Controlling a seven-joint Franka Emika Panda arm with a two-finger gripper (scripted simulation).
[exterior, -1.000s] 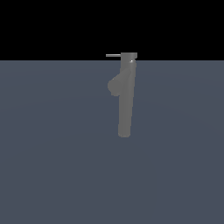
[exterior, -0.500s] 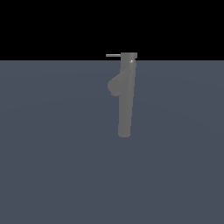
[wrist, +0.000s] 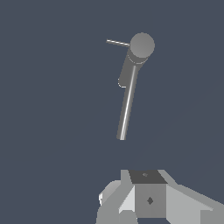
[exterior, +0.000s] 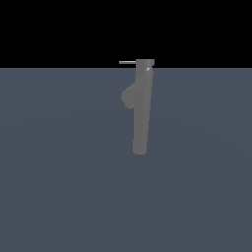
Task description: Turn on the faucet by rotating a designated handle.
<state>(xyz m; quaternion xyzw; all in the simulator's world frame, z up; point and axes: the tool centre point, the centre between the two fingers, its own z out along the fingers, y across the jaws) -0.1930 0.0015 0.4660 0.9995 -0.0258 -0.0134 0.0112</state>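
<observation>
The faucet is a matte grey tall column standing on the dark blue-grey floor in the middle of the exterior view. It has a rounded bulge on the exterior view's left and a short wider cap. The handle is a thin light rod that sticks out from the cap toward the exterior view's left. The wrist view looks down on the faucet from above and at a distance, with the handle beside the round cap. No gripper fingers show in the exterior view.
The flat blue-grey floor spreads around the faucet, with black background above it. Pale grey boxy parts of the arm fill one edge of the wrist view, well apart from the faucet.
</observation>
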